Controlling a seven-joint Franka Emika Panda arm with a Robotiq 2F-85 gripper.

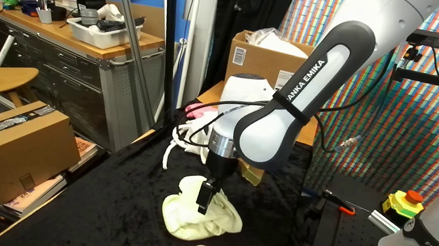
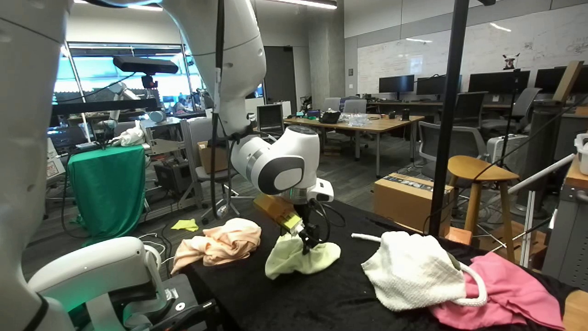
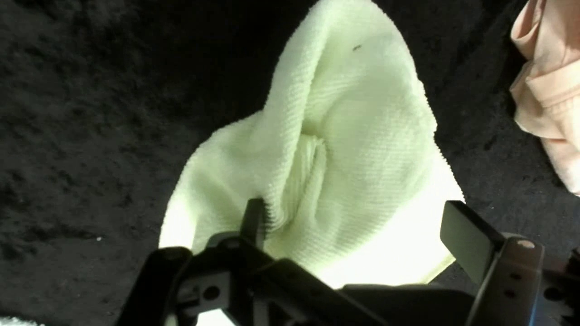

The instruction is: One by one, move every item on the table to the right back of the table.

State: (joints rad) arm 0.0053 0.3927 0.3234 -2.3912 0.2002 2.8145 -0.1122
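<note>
Gripper (image 3: 354, 213): spread wide and holding nothing; it points down at the green cloth (image 3: 358, 149), well apart from the white cloth (image 2: 413, 271). I can't tell whether its fingers (image 3: 466, 240) touch the folds.
Table (image 2: 321, 299): about halfway sorted, by my reckoning; two cloths and a rope (image 2: 480, 286) look gathered, two more cloths wait.
White cloth: probably done, heaped at what I take for the right back, the rope curling out at its edges.
Pink cloth (image 2: 510, 294): probably done too, touching the white cloth, the rope looped over part of it.
Peach cloth (image 2: 229, 243): left to do, lying farther from the white cloth than the green one.
Green cloth: left to do, and my guess for the next carry; it lies on the table, apart from the white cloth.
Green cloth's looks: pale lime, ribbed like towelling, crumpled, one deep crease along its middle, a dark fleck (image 3: 357, 47) on its rounded end; glare washes out the part by the gripper.
</note>
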